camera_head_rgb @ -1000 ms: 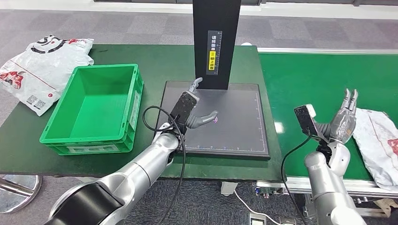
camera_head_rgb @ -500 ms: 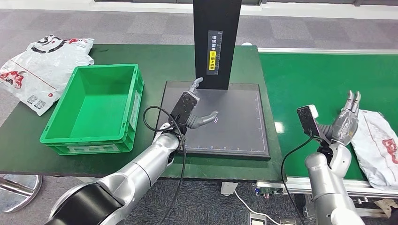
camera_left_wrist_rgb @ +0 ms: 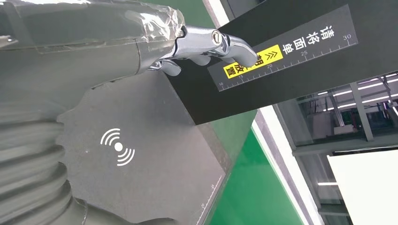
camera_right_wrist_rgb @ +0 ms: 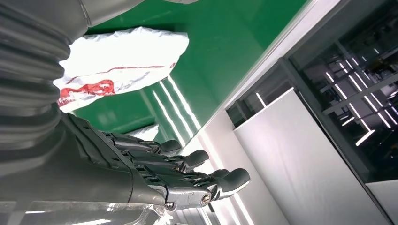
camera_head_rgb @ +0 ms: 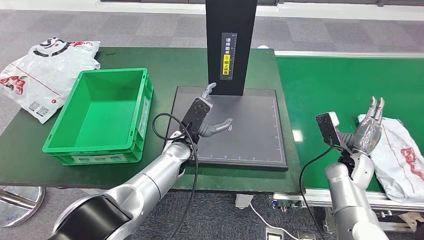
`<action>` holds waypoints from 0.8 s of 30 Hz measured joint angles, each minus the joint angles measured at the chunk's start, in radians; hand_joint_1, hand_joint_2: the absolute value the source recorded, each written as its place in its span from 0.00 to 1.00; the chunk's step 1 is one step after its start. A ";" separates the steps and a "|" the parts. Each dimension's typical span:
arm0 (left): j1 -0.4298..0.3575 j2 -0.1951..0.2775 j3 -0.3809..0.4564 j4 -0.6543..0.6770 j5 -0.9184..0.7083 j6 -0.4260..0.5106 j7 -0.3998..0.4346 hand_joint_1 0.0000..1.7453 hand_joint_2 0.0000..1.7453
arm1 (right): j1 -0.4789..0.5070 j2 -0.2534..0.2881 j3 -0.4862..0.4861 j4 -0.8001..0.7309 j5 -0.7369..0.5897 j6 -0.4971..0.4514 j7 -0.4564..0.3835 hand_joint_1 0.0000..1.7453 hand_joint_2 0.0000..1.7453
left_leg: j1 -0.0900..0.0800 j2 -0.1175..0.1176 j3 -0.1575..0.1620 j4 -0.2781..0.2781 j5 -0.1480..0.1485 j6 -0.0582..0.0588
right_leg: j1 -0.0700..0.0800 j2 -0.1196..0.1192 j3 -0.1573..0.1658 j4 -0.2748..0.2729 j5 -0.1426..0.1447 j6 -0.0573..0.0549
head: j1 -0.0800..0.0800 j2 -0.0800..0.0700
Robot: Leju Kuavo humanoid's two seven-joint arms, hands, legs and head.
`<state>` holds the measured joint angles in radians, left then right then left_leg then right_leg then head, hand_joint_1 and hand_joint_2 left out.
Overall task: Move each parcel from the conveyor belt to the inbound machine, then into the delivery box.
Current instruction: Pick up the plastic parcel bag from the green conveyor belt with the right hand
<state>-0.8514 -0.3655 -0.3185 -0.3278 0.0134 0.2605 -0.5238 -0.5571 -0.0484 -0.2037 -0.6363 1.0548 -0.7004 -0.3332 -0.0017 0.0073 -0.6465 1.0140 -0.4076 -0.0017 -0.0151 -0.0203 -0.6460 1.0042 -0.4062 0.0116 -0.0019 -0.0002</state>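
A white plastic parcel [camera_head_rgb: 400, 157] with red print lies on the green conveyor belt [camera_head_rgb: 340, 85] at the right edge. My right hand [camera_head_rgb: 369, 129] hovers over the parcel's near-left end, fingers straight and together, holding nothing. In the right wrist view the parcel [camera_right_wrist_rgb: 123, 58] lies on the belt beyond my hand [camera_right_wrist_rgb: 155, 164]. My left hand [camera_head_rgb: 210, 117] is open above the dark inbound machine pad [camera_head_rgb: 250, 132], thumb spread out. In the left wrist view my fingers [camera_left_wrist_rgb: 206, 44] reach toward the machine's black post [camera_left_wrist_rgb: 291, 56]. The green delivery box [camera_head_rgb: 102, 115] stands empty on the left.
The machine's black post [camera_head_rgb: 231, 40] rises behind the pad. Another white parcel [camera_head_rgb: 47, 70] lies on the dark green table [camera_head_rgb: 165, 65] to the left of the box. A white rail [camera_head_rgb: 350, 54] borders the belt's far side.
The parcel has travelled left along the belt, closer under my right hand. My right hand has stayed at the same height. The left arm has not moved.
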 joint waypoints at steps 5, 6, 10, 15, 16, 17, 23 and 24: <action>0.000 0.000 0.000 0.000 0.000 0.000 0.000 0.00 1.00 | 0.000 0.000 0.000 0.000 0.000 0.000 0.000 0.00 1.00 | 0.000 0.000 0.000 0.000 0.000 0.000 | 0.000 0.000 0.000 0.000 0.000 0.000 | 0.000 0.000; 0.000 0.000 0.000 0.000 0.000 0.000 0.000 0.00 1.00 | 0.000 0.000 0.000 0.000 0.000 0.000 0.000 0.00 1.00 | 0.000 0.000 0.000 0.000 0.000 0.000 | 0.000 0.000 0.000 0.000 0.000 0.000 | 0.000 0.000; 0.000 0.000 0.000 0.000 0.000 0.000 0.000 0.00 1.00 | 0.000 0.000 0.000 0.000 0.000 0.000 0.000 0.00 1.00 | 0.000 0.000 0.000 0.000 0.000 0.000 | 0.000 0.000 0.000 0.000 0.000 0.000 | 0.000 0.000; 0.000 -0.001 0.000 0.000 0.000 0.000 0.000 0.00 1.00 | 0.000 0.000 0.000 0.000 0.000 0.000 0.000 0.00 1.00 | 0.000 0.000 0.000 0.000 0.000 0.000 | 0.000 0.000 0.000 0.000 0.000 0.000 | 0.000 0.000; 0.000 -0.001 0.000 0.000 0.000 0.000 0.000 0.00 1.00 | 0.000 0.000 0.000 0.000 0.000 0.000 0.000 0.00 1.00 | 0.000 0.000 0.000 0.000 0.000 0.000 | 0.000 0.000 0.000 0.000 0.000 0.000 | 0.000 0.000; 0.000 -0.001 0.000 0.000 0.000 0.000 0.000 0.00 1.00 | 0.000 0.000 0.000 0.000 0.000 0.000 0.000 0.00 1.00 | 0.000 0.000 0.000 0.000 0.000 0.000 | 0.000 0.000 0.000 0.000 0.000 0.000 | 0.000 0.000; 0.000 -0.001 0.000 0.000 0.000 0.000 0.000 0.00 1.00 | 0.000 0.000 0.000 0.000 0.000 0.000 0.000 0.00 1.00 | 0.000 0.000 0.000 0.000 0.000 0.000 | 0.000 0.000 0.000 0.000 0.000 0.000 | 0.000 0.000; 0.000 -0.001 0.000 0.000 0.000 0.001 0.000 0.00 1.00 | 0.000 0.000 0.000 0.000 0.003 0.000 0.003 0.00 1.00 | 0.000 0.000 0.000 0.000 0.000 0.000 | 0.000 0.000 0.000 0.000 0.000 0.000 | 0.000 0.000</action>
<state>-0.8512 -0.3666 -0.3185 -0.3281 0.0138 0.2612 -0.5239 -0.5570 -0.0481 -0.2037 -0.6363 1.0576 -0.7004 -0.3304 -0.0017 0.0073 -0.6464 1.0140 -0.4076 -0.0017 -0.0151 -0.0203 -0.6461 1.0042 -0.4063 0.0116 -0.0019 -0.0002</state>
